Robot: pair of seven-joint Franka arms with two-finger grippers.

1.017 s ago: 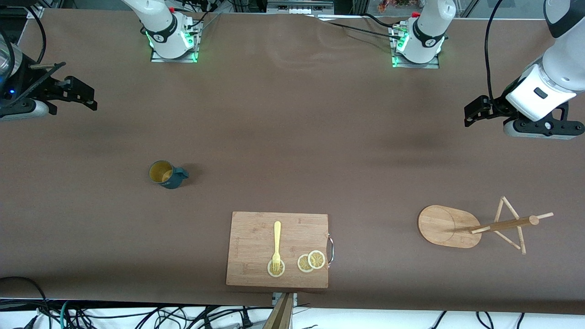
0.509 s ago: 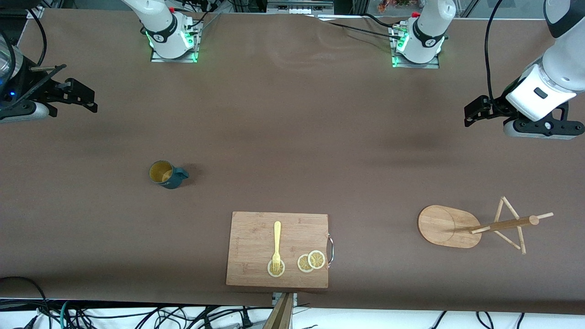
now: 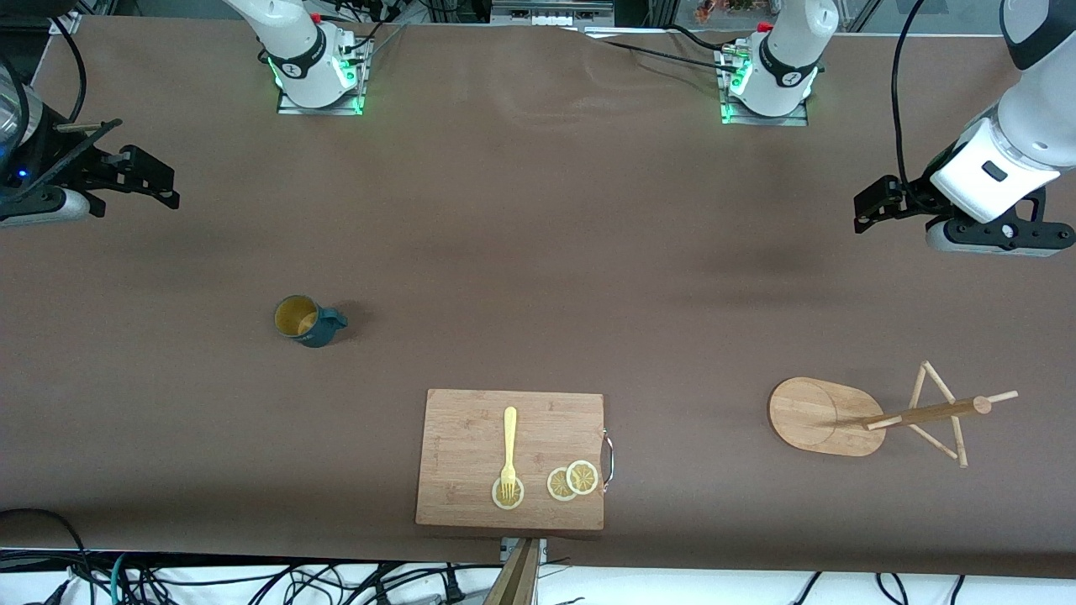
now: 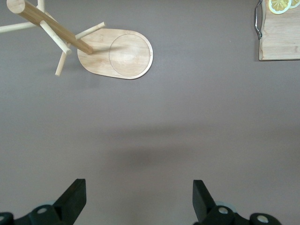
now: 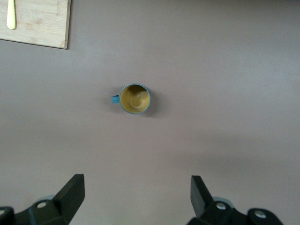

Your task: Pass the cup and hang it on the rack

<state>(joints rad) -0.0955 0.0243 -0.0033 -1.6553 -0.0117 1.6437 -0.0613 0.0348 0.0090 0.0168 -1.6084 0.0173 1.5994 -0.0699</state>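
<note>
The cup (image 3: pixel 307 321), dark teal with a yellow inside, stands upright on the brown table toward the right arm's end, its handle pointing toward the table's middle. It also shows in the right wrist view (image 5: pixel 135 99). The bamboo rack (image 3: pixel 820 416) stands toward the left arm's end, with its post and pegs (image 3: pixel 925 413) free. It also shows in the left wrist view (image 4: pixel 117 54). My right gripper (image 3: pixel 164 181) is open and empty, high over the table's end, apart from the cup. My left gripper (image 3: pixel 866 212) is open and empty, over bare table, apart from the rack.
A wooden cutting board (image 3: pixel 510 458) lies near the table's front edge at the middle. It carries a yellow fork (image 3: pixel 509 445) and lemon slices (image 3: pixel 572 481), and has a metal handle on one side. Cables hang below the front edge.
My right gripper has shifted very slightly. The cup, the rack and the left arm have not moved.
</note>
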